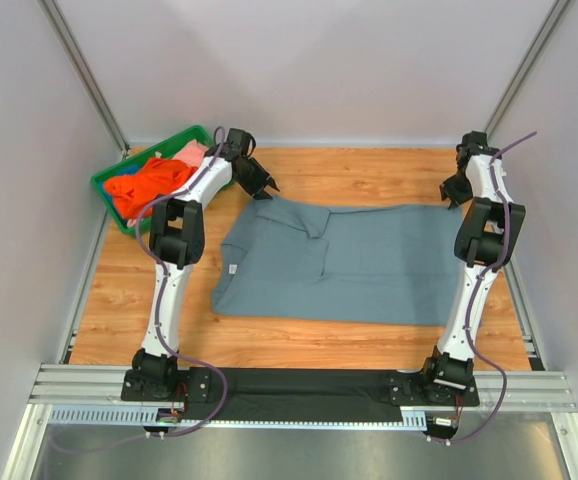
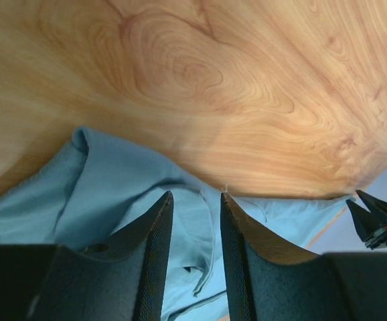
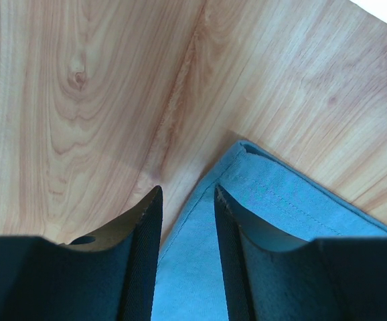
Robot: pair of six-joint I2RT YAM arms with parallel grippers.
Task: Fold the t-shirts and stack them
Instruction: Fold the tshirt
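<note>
A slate grey-blue t-shirt lies spread flat on the wooden table, its neck to the left with a small white label. My left gripper is open just above its far left corner, where a sleeve is folded over; the cloth shows between and below the jaws. My right gripper is open above the far right corner, whose hem lies under the jaws. Neither holds anything. An orange t-shirt and a pale pink t-shirt are bunched in the bin.
A green plastic bin stands at the far left corner of the table. Grey walls close in the back and both sides. Bare wood runs behind the shirt and in front of it toward the arm bases.
</note>
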